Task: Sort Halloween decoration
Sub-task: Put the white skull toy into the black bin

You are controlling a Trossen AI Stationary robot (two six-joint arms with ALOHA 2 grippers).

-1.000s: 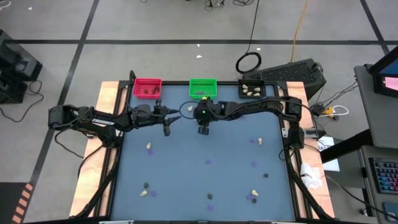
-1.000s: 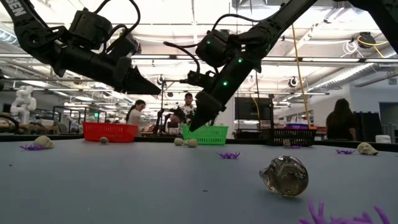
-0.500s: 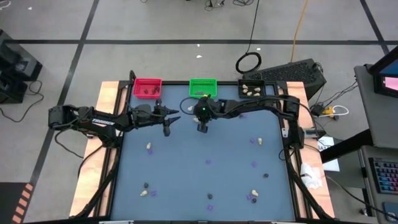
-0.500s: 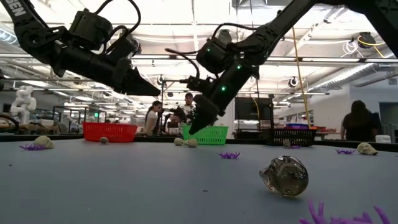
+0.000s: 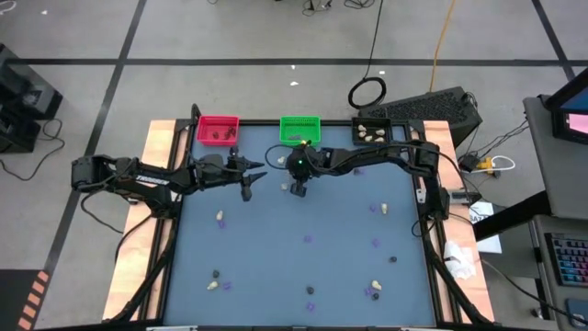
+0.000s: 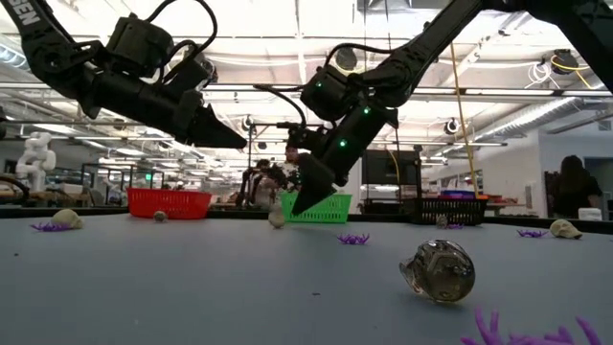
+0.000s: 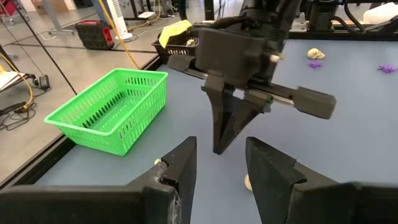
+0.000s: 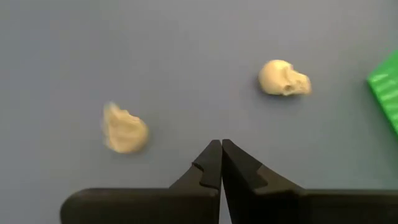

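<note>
My right gripper (image 8: 221,149) is shut with nothing between its fingers. It slants down over the blue table (image 5: 276,257), just in front of the green bin (image 5: 299,130). Two cream-white skull trinkets lie on the table ahead of its tips, one (image 8: 124,129) to one side and one (image 8: 284,79) farther off. In the low view its tip (image 6: 299,203) hangs close above a cream lump (image 6: 277,218). My left gripper (image 7: 217,163) is open and held above the table, pointing at the right gripper (image 7: 224,134). In the high view it (image 5: 254,184) is left of the right gripper (image 5: 299,190).
A red bin (image 5: 218,129), the green bin and a black bin (image 5: 373,132) line the far edge. Cream, dark and purple trinkets lie scattered over the near half, among them a dark one (image 6: 438,270) and a purple one (image 6: 352,238). People stand in the room beyond.
My right gripper has sunk toward the table and shifted slightly toward the far edge, rolling a little. Its fingers have shut on nothing. In the low view its tip now stands in front of one of the two cream lumps.
</note>
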